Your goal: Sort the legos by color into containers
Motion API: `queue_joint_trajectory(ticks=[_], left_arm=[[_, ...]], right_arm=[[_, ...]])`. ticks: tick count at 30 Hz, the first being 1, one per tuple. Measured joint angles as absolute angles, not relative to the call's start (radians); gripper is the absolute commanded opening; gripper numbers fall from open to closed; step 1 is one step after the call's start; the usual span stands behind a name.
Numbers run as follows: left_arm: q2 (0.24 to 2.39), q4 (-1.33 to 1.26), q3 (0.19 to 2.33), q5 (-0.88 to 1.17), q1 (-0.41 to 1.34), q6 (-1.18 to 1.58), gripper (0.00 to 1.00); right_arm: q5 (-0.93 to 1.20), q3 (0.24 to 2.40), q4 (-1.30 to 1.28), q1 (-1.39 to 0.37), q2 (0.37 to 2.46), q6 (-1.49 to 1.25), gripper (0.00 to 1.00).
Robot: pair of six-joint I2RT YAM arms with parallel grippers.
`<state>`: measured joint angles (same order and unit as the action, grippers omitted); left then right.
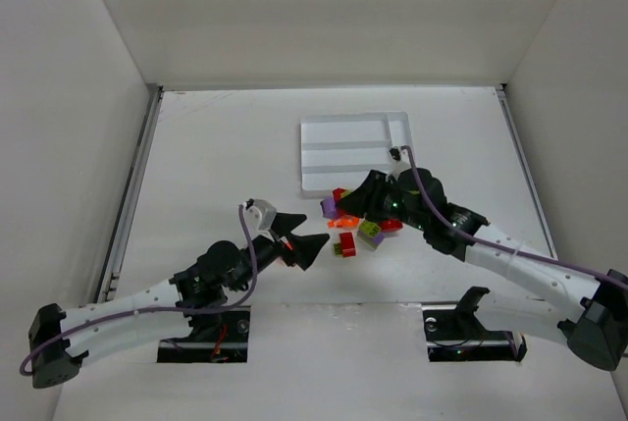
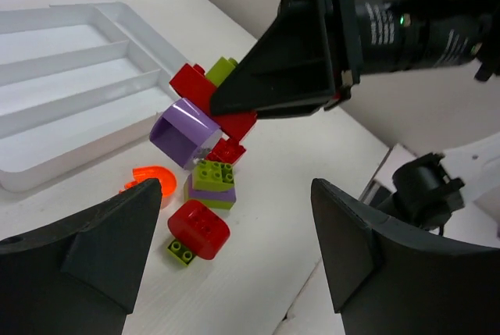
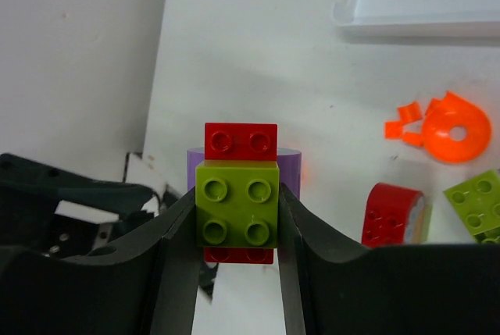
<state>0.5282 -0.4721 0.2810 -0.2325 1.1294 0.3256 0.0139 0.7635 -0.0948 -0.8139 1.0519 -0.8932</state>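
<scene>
The legos lie in a small pile (image 1: pixel 351 225) just in front of the white tray (image 1: pixel 324 136). My right gripper (image 1: pixel 365 203) is over the pile, shut on a lime green brick (image 3: pixel 237 201) that sits on a red brick (image 3: pixel 241 141), with a purple block (image 3: pixel 291 165) behind them. My left gripper (image 1: pixel 316 228) is open and empty, left of the pile. In the left wrist view a red rounded piece (image 2: pixel 199 228), a lime-on-purple stack (image 2: pixel 213 181), an orange arch (image 2: pixel 152 177) and the purple block (image 2: pixel 185 130) lie ahead of the open left gripper (image 2: pixel 234 249).
The tray's long slots (image 2: pixel 62 93) show nothing in them. An orange round piece (image 3: pixel 457 130), a red rounded piece (image 3: pixel 391 214) and a lime brick (image 3: pixel 478 204) lie right of the right gripper in the right wrist view. White walls enclose the table on three sides.
</scene>
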Motion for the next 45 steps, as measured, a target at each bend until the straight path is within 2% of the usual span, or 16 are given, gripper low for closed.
queue_joint_trajectory(ticks=[7,16,29,33,39,45], left_arm=[[0.588,-0.487,0.282,-0.291,1.201,0.218,0.76],[0.650,-0.512,0.295,-0.375,1.238,0.135,0.74],[0.766,-0.677,0.304,-0.412,1.288,0.024,0.69],[0.791,-0.685,0.311,-0.414,1.308,0.009,0.57],[0.792,-0.689,0.323,-0.414,1.336,-0.007,0.27],[0.783,-0.687,0.323,-0.422,1.365,-0.025,0.17]], right_arm=[[0.216,0.760,-0.088,-0.753,1.039,-0.950,0.20],[0.333,0.749,-0.064,-0.725,1.034,-0.984,0.20],[0.548,0.705,-0.025,-0.669,1.004,-1.036,0.20],[0.588,0.686,0.005,-0.668,0.979,-1.056,0.20],[0.619,0.668,0.031,-0.649,0.969,-1.079,0.20],[0.659,0.639,0.063,-0.606,0.944,-1.097,0.19]])
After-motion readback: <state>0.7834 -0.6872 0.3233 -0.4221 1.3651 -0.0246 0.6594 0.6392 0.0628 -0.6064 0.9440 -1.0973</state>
